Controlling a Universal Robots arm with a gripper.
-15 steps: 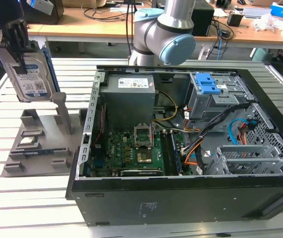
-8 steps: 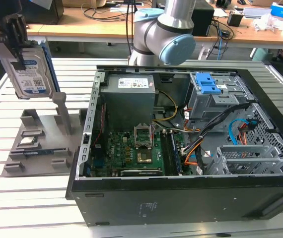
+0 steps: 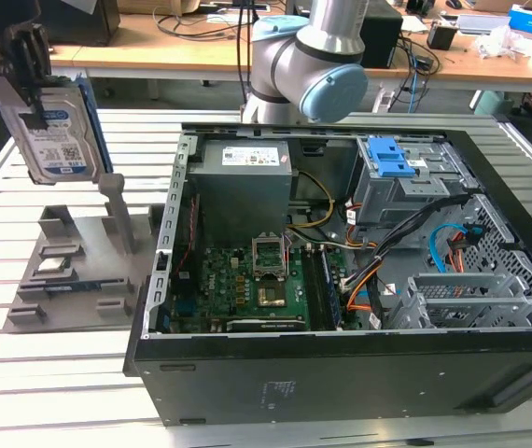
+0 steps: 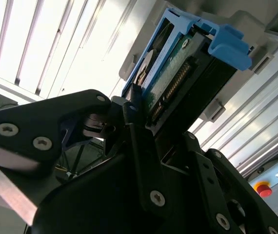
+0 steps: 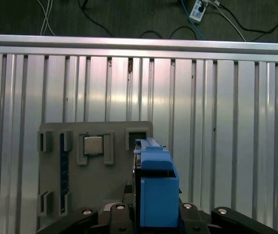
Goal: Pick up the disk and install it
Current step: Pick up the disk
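Nearest in the exterior view, an open black computer case [image 3: 341, 373] lies on its side on a slatted metal tabletop [image 3: 51, 383]. Inside the case, a green motherboard [image 3: 247, 285] sits toward the exterior view's left. A grey power-supply box [image 3: 245, 177] lies behind the motherboard. A drive cage with a blue latch [image 3: 389, 157] stands toward the exterior view's right, and loose cables run between these parts.

Just beside the case, on the exterior view's left, a grey moulded holder [image 3: 75, 271] rests on the tabletop. A small square silver chip [image 3: 53, 265] lies in one of its pockets.

In the air above the holder and clear of it, the black claw [image 3: 35, 107] is clamped on the disk [image 3: 65, 149]. The disk hangs on edge with its white-and-blue label facing the camera. In the second wrist view, the claw's fingers [image 4: 141, 146] press against the disk's two flat faces. In the first wrist view, the disk's blue bracket [image 5: 156, 190] shows against the holder and the slats.

Farther back, the robot arm [image 3: 313, 65], grey with a light-blue cap, rises behind the case. Beyond it stand wooden desks [image 3: 201, 51] strewn with cables.
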